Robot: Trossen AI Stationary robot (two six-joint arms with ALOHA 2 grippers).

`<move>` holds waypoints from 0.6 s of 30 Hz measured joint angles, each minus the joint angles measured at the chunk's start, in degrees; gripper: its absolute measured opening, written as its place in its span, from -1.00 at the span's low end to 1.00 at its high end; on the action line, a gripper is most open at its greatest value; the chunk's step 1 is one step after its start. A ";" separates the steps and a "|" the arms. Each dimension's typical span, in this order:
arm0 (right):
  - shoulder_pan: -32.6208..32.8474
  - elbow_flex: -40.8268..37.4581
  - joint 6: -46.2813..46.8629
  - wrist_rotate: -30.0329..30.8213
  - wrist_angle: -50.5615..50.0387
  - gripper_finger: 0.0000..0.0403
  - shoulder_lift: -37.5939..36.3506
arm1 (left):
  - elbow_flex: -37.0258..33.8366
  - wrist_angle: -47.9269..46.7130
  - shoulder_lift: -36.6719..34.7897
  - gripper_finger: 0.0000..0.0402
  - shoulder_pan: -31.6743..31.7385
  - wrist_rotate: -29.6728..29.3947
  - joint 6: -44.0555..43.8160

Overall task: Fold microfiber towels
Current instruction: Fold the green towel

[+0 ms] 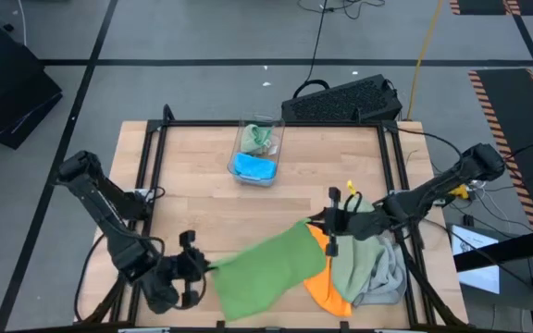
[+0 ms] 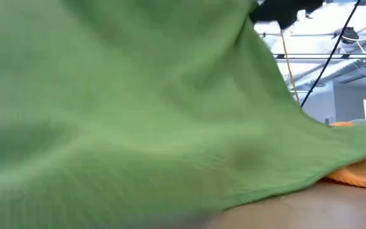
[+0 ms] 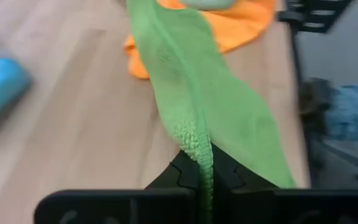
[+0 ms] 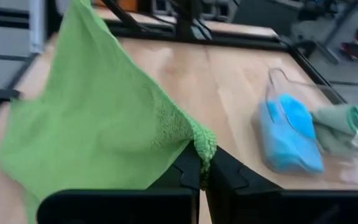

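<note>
We have the bright green towel (image 1: 271, 266) stretched low in the high view's centre, left gripper (image 1: 195, 264) and right gripper (image 1: 329, 225) each clenched on a corner, unfolded yet, the pile on the counter (image 1: 192, 199) (orange towel (image 1: 327, 291) underneath) waiting.

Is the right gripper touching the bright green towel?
Touching. The right wrist view shows the right gripper shut on a corner of the bright green towel, the cloth pinched between its jaws.
</note>
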 joint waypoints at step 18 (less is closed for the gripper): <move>-15.93 -14.97 -3.34 -12.30 28.14 -0.99 8.34 | -16.11 -5.57 0.04 -0.95 11.90 2.41 -7.62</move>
